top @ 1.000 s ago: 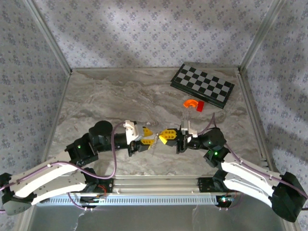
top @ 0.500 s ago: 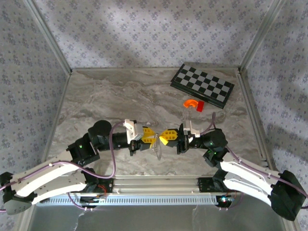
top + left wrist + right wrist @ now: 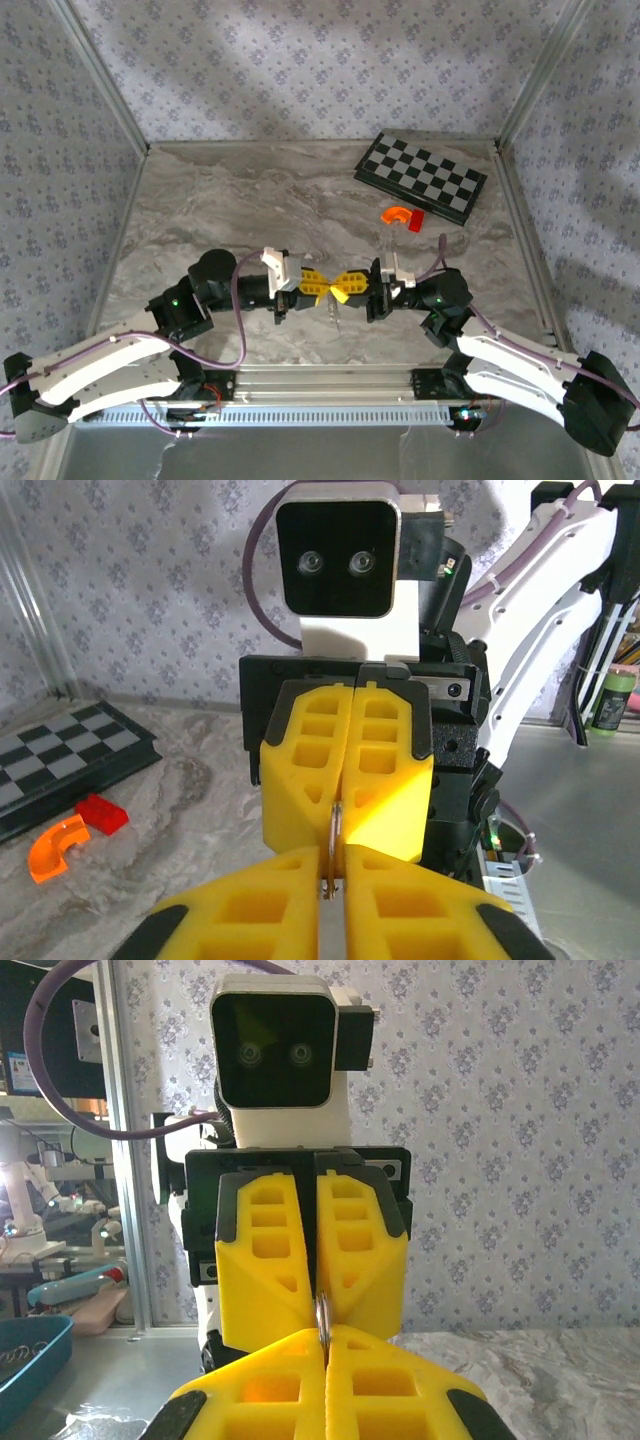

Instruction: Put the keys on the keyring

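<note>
Presently left gripper and right gripper both pinch, I believe, the keyring; next I must pry it open.

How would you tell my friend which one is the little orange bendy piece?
Start at the checkered board lying at the far right of the marble table. Just in front of its near edge sits the orange curved piece, right beside a small red block. It is bent like an arch and orange, while the block is straight-sided and red.
</note>
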`<state>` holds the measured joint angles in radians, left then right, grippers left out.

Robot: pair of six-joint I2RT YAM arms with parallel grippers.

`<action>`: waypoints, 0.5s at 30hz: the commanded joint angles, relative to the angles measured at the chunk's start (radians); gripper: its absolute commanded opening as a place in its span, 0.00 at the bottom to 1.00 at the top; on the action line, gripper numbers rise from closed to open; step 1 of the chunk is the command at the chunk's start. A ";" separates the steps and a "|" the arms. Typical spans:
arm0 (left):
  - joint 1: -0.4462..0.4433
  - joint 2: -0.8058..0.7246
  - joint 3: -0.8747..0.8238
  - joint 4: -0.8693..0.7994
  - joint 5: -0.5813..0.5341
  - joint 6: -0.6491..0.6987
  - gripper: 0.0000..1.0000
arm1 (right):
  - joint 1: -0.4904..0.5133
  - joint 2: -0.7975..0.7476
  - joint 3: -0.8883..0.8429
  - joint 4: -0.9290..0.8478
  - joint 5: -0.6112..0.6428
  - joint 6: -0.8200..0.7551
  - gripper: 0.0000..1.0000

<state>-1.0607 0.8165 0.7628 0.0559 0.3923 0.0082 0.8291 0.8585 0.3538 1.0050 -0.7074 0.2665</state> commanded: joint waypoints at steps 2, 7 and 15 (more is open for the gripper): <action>-0.005 -0.002 0.003 0.038 0.027 0.001 0.00 | 0.011 -0.004 0.004 0.049 -0.011 -0.006 0.00; -0.006 0.000 0.011 0.026 0.030 0.013 0.00 | 0.016 -0.001 0.009 0.014 -0.008 -0.034 0.00; -0.005 -0.002 0.085 -0.173 -0.035 0.090 0.00 | 0.114 -0.136 0.105 -0.555 0.133 -0.410 0.28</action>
<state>-1.0607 0.8139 0.7746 -0.0437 0.3874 0.0498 0.8993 0.7605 0.3901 0.7044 -0.6407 0.0547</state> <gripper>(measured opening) 0.055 0.276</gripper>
